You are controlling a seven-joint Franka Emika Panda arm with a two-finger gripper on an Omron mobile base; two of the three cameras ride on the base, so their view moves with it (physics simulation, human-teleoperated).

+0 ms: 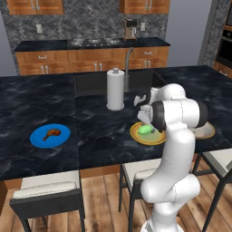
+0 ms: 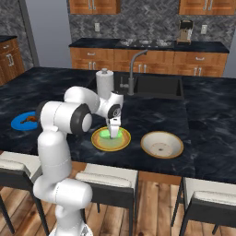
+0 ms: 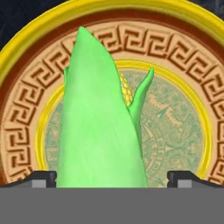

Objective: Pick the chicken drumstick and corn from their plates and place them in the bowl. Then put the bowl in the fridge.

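Note:
The corn [image 3: 100,131], a green-husked cob with yellow kernels showing, lies on the yellow-rimmed plate [image 3: 26,48]. My gripper [image 3: 111,179] stands open straight above it, one fingertip on each side of the cob and neither touching it. The base views show the gripper [image 2: 113,130] low over the corn [image 1: 146,129] near the counter's front edge. The chicken drumstick [image 1: 51,133] rests on the blue plate [image 1: 38,139] far to the left. The empty tan-rimmed bowl [image 2: 161,144] sits just right of the yellow-rimmed plate [image 2: 110,147]. The fridge is out of view.
A paper towel roll [image 1: 115,89] stands behind the corn plate, beside the faucet [image 1: 128,63] and the sink [image 2: 159,85]. Stools [image 1: 45,190] line the counter's front edge. My own arm hides part of the bowl [image 1: 206,131] in the left base view.

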